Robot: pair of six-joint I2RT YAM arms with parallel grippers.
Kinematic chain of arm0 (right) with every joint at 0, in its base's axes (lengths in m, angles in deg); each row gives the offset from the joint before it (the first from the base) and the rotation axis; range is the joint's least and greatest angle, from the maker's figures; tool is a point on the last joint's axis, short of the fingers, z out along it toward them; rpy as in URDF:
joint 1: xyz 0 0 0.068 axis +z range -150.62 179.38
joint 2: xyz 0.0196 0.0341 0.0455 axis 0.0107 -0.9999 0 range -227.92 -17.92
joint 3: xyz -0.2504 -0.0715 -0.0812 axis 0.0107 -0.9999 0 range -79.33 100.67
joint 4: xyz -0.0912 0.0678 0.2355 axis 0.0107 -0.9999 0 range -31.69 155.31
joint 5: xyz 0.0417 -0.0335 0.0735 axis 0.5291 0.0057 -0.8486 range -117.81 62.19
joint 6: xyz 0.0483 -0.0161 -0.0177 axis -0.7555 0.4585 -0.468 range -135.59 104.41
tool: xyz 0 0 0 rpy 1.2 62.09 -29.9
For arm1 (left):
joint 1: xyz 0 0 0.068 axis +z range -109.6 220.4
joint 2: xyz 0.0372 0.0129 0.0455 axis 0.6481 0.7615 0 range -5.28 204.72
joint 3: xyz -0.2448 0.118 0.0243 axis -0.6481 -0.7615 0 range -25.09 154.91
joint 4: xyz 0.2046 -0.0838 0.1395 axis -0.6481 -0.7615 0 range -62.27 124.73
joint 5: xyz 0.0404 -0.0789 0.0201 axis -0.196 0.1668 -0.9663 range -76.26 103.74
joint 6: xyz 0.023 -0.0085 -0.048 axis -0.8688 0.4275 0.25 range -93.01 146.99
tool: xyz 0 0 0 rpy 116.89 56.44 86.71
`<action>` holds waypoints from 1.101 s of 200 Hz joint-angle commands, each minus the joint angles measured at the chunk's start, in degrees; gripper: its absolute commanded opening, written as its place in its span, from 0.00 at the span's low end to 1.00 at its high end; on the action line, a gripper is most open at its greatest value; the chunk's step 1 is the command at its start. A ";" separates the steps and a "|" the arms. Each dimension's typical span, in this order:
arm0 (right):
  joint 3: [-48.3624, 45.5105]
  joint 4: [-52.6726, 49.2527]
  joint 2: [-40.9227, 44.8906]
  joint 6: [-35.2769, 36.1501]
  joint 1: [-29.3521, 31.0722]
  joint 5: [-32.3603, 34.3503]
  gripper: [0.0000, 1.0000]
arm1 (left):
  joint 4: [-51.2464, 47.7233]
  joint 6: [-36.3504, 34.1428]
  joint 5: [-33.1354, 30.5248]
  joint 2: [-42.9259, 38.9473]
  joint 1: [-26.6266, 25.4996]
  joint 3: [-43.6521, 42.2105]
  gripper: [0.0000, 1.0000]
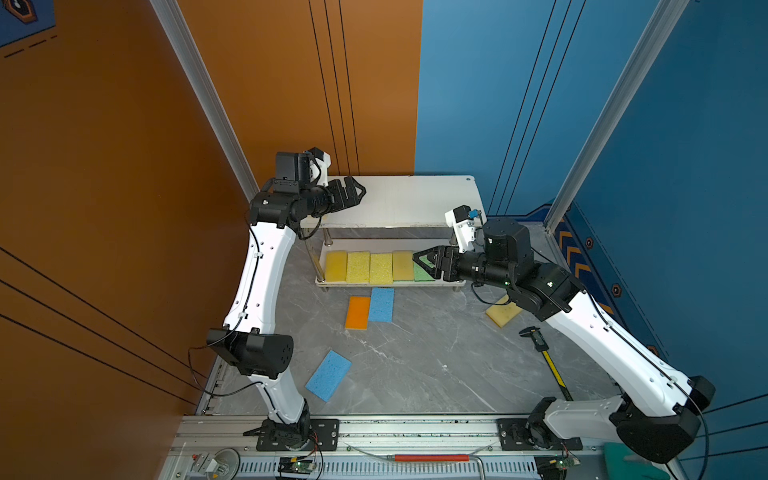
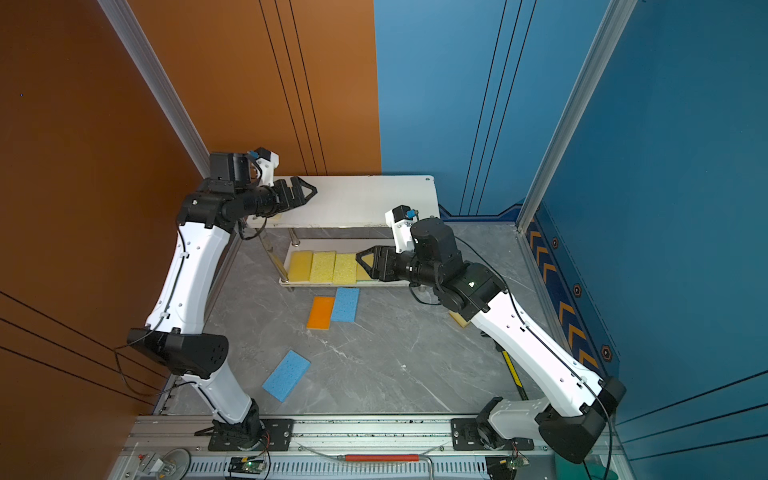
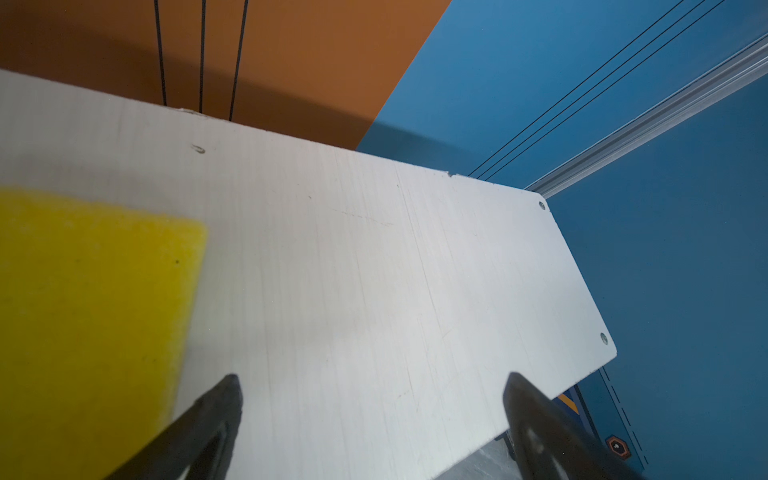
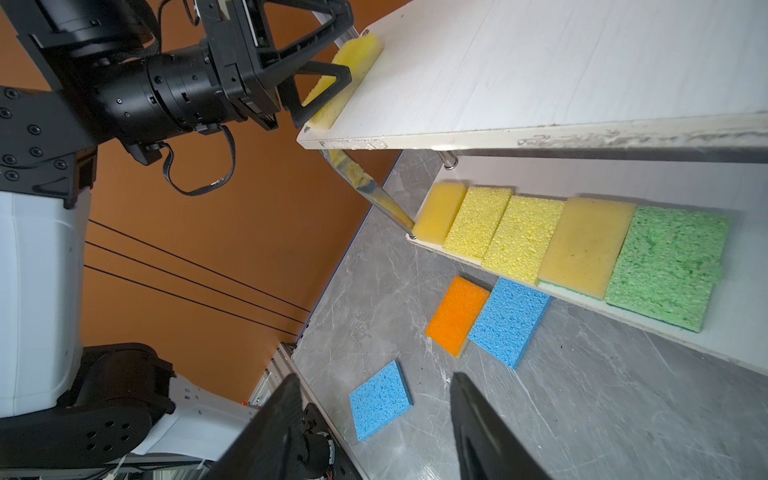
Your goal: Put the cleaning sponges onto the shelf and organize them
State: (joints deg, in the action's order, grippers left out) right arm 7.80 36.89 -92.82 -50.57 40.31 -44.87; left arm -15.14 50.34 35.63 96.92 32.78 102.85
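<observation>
The shelf (image 1: 407,199) stands at the back; its top board (image 3: 374,270) carries one yellow sponge (image 3: 91,311) at its left end. My left gripper (image 1: 358,192) hovers open and empty over that end, the sponge beside its fingers (image 3: 224,407). On the lower board (image 4: 727,332) several yellow sponges (image 1: 370,267) and a green one (image 4: 669,266) lie in a row. My right gripper (image 1: 419,259) is open and empty in front of the green sponge. On the table lie an orange sponge (image 1: 358,312), two blue ones (image 1: 381,304) (image 1: 328,375) and a pale tan one (image 1: 500,313), partly under the right arm.
A caliper (image 1: 536,334) lies on the grey marble table near the right arm. Orange and blue walls close in the back and sides. An aluminium rail (image 1: 374,428) with both arm bases runs along the front.
</observation>
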 commanded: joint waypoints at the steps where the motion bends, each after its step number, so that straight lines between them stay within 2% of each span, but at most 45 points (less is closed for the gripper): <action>1: -0.47 1.27 -0.22 -1.05 0.47 -0.03 0.59 | -0.82 -0.60 0.76 2.00 -0.64 3.00 0.98; 81: -1.17 1.10 0.57 -1.00 -0.21 -0.26 0.59 | -0.85 -0.85 -3.09 8.04 -2.40 8.17 0.98; 156: -2.57 1.09 2.01 -1.32 -0.32 -0.61 0.59 | -0.83 -0.52 -8.68 9.34 -2.89 9.94 0.98; 220: -2.91 1.09 2.39 -1.37 -0.32 -0.43 0.59 | 1.35 1.60 -2.62 9.32 -5.03 10.99 0.98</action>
State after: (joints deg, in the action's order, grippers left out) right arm 5.55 37.04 -91.59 -51.57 40.25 -45.11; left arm -15.27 50.82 29.25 106.07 29.44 112.48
